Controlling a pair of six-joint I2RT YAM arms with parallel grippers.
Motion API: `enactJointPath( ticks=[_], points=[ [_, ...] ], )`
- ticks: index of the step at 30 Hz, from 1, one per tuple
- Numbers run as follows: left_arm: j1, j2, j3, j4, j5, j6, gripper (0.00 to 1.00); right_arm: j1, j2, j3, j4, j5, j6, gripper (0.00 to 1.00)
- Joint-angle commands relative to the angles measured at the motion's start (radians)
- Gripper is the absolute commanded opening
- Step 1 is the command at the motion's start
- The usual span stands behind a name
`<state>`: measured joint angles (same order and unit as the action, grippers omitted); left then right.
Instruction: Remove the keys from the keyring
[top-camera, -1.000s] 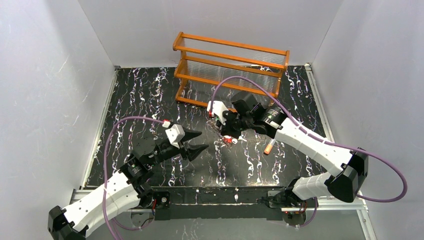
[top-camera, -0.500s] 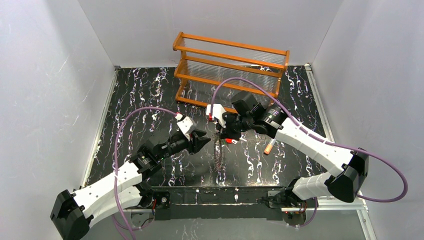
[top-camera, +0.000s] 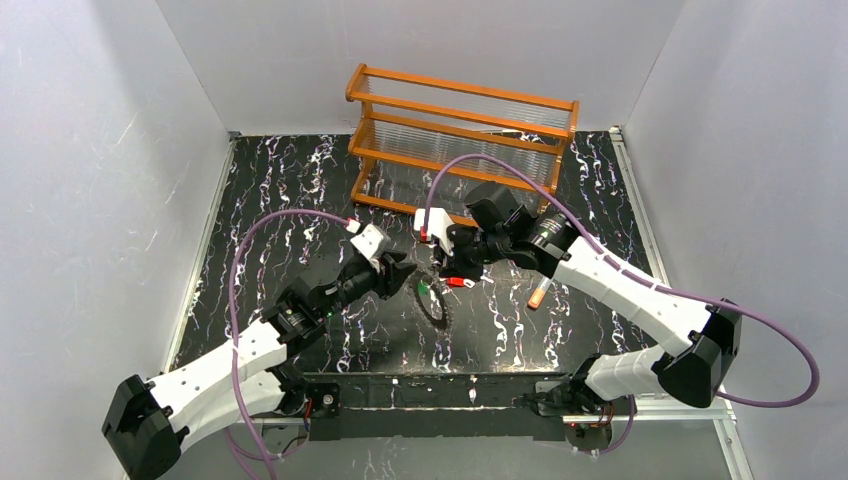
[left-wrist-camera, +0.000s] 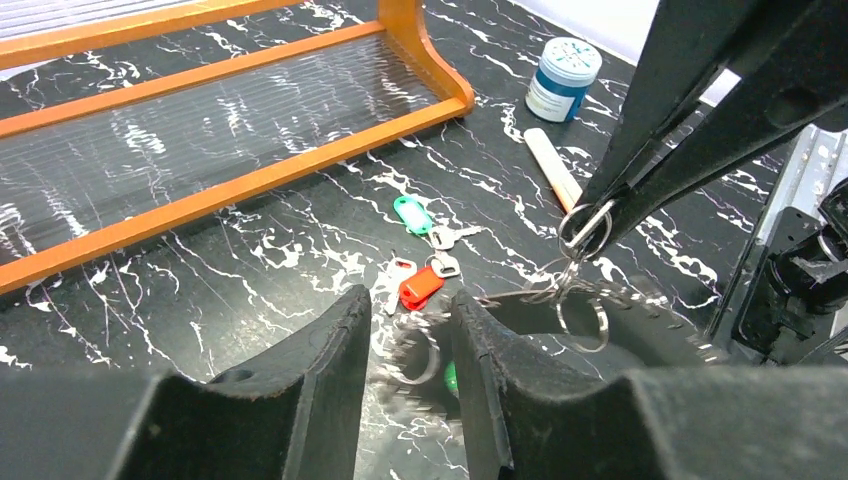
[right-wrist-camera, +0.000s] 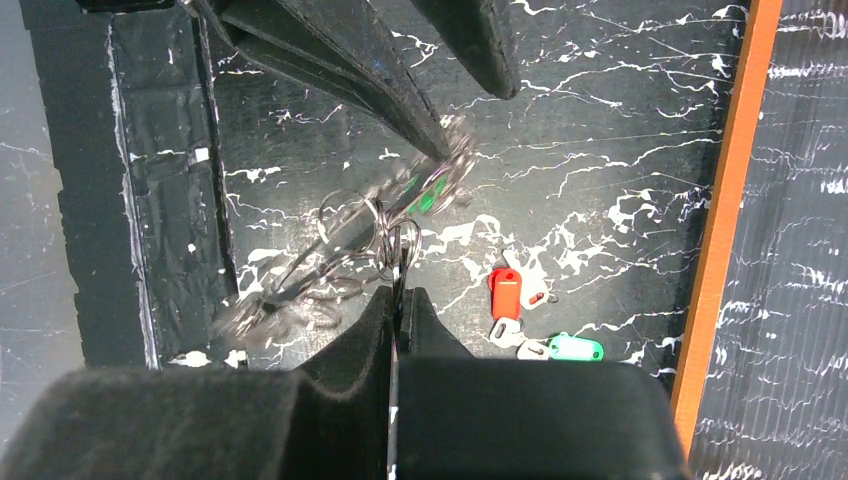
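Note:
My right gripper (top-camera: 447, 268) is shut on a small silver split ring (right-wrist-camera: 400, 240), and the toothed dark-grey keyring (top-camera: 435, 303) hangs from it on linked rings above the table. The keyring is blurred in both wrist views (right-wrist-camera: 450, 170). A green key (left-wrist-camera: 452, 378) hangs on it. My left gripper (top-camera: 408, 280) is open, and the keyring's edge (left-wrist-camera: 420, 350) lies just beyond its fingertips (left-wrist-camera: 330, 370). A red key (right-wrist-camera: 506, 293) and a green-tagged key (right-wrist-camera: 575, 347) lie loose on the table below; they also show in the left wrist view as the red key (left-wrist-camera: 420, 287) and the green one (left-wrist-camera: 412, 213).
An orange rack (top-camera: 460, 140) with clear tubes stands at the back. A clear tube with an orange cap (top-camera: 537, 295) lies right of the grippers. A small blue-white lidded jar (left-wrist-camera: 565, 78) stands beyond it. White walls close in both sides.
My left gripper has moved right and forward up to the keyring. The keyring has turned under my right gripper.

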<state>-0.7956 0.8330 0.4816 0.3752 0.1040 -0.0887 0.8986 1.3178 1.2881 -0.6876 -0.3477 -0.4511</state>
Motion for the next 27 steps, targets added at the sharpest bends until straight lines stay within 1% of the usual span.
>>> enactJointPath(
  ticks=[1, 5, 8, 18, 24, 27],
  points=[
    [0.001, -0.02, 0.016, 0.041, 0.036, -0.005, 0.35, 0.002, -0.044, 0.031, 0.04, -0.025, -0.01, 0.01],
    [0.002, 0.003, 0.01, 0.095, 0.202, -0.016, 0.41, 0.003, -0.045, 0.029, 0.047, -0.014, -0.008, 0.01],
    [0.001, 0.014, 0.008, 0.11, 0.251, -0.023, 0.44, 0.003, -0.05, 0.026, 0.053, -0.007, -0.003, 0.01],
    [-0.002, 0.087, 0.024, 0.168, 0.253, -0.08, 0.46, 0.003, -0.044, 0.024, 0.073, -0.017, 0.011, 0.01],
    [-0.008, 0.057, 0.019, 0.176, 0.256, -0.081, 0.51, 0.003, -0.034, 0.014, 0.089, 0.024, 0.034, 0.01],
    [-0.016, 0.06, 0.021, 0.185, 0.244, -0.094, 0.51, 0.003, -0.031, 0.011, 0.097, 0.013, 0.039, 0.01]
  ],
)
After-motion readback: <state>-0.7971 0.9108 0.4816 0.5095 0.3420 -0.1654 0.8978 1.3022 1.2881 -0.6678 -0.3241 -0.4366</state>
